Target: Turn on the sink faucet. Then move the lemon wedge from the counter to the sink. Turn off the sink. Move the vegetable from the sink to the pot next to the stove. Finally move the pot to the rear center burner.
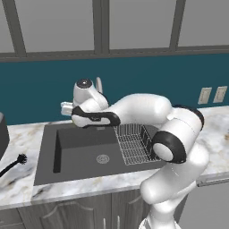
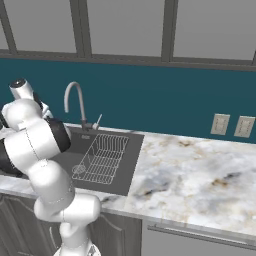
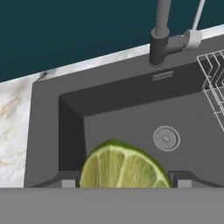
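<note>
A yellow-green lemon wedge (image 3: 122, 168) sits between my gripper's (image 3: 124, 183) two dark fingertips, and the gripper is shut on it. The wedge hangs over the left part of the dark grey sink (image 3: 43, 131), in front of the round metal drain (image 3: 166, 138). In the left base view my hand (image 1: 71, 109) hovers above the basin's back left corner (image 1: 80, 152). The grey gooseneck sink faucet (image 2: 75, 100) rises behind the basin; its base and small lever (image 3: 192, 39) stand at the back rim. The pot and the stove are out of view.
A wire rack (image 1: 134, 143) fills the sink's right side. A black dish brush (image 1: 13, 163) lies on the marble counter (image 1: 18, 183) to the left. Wide counter (image 2: 200, 170) stretches to the right, with wall outlets (image 2: 220, 125) above it.
</note>
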